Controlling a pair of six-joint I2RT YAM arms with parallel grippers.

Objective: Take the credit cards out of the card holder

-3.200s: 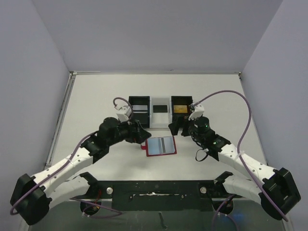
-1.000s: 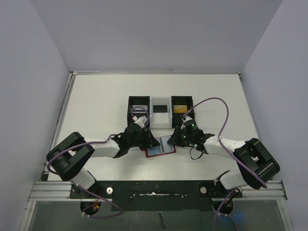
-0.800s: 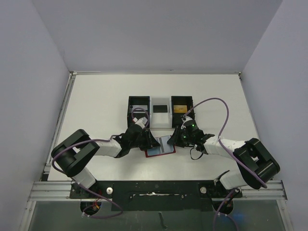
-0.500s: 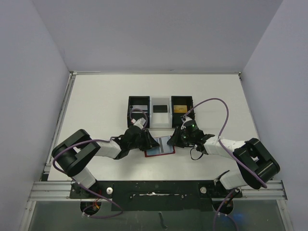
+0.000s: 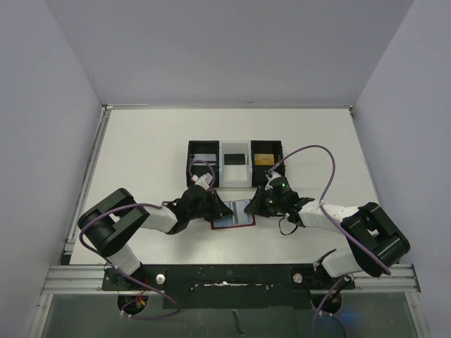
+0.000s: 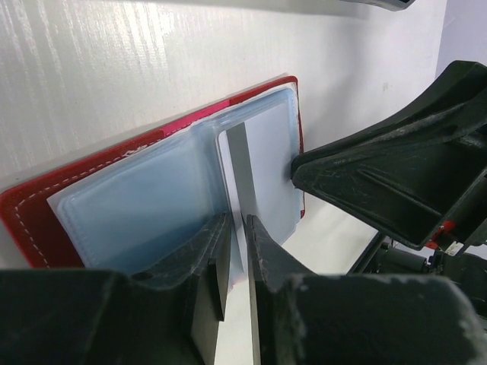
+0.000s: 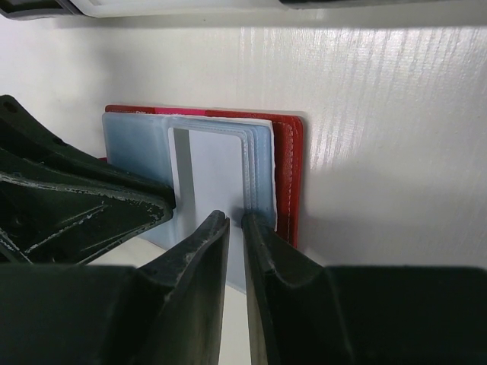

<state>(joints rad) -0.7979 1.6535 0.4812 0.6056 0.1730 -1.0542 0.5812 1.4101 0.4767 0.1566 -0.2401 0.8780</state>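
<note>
Pinching only the card [image 7: 217, 167], not its sleeve [image 7: 133, 144], is key: left claw [image 6: 237, 228] and right claw [image 7: 234, 224] each show only a slit at the holder's [image 7: 288, 167] edge; grip unclear.

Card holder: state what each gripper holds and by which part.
Left gripper pinches the near edge of a pale credit card in the card holder; right gripper pinches the holder's opposite edge. Firmness cannot be told.

Top camera sits high behind the arms [image 5: 151, 220], looking down over the whole table [image 5: 141, 141]. Both wrist cameras are down low and very close, facing each other across the card holder [image 5: 233, 217], the patch all three views share.
</note>
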